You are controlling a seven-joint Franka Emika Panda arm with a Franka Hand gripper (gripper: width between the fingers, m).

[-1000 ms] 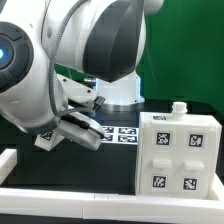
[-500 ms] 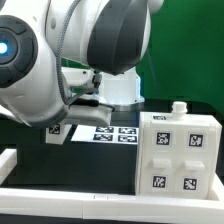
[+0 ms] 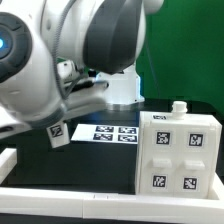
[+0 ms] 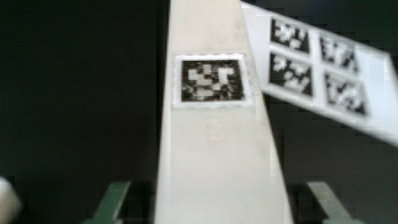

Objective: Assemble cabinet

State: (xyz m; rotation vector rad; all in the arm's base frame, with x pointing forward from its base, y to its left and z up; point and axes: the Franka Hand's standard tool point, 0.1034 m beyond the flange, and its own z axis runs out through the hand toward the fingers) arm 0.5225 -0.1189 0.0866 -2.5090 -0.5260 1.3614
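White plastic, smooth and stiff by its look, is making up both parts that matter here. The gripper (image 4: pixel 217 205) is clamping a long white panel (image 4: pixel 217 130) across its narrow width. In the wrist view one finger is sitting at each long edge, so the jaws are closed on the panel. In the exterior view the arm is hiding most of this, and only the panel's end with a tag (image 3: pixel 57 132) is showing, over the black table (image 3: pixel 90 165) and near the marker board (image 3: pixel 115 132). The cabinet body (image 3: pixel 180 150) is standing upright on the exterior view's right, just beside the marker board and apart from the panel. The panel is probably light but slippery, and because it seems to be held near one end, it may be tilting or sliding in the jaws. The body is looking too wide for the jaws, so a thin wall edge seems the better place to take it.
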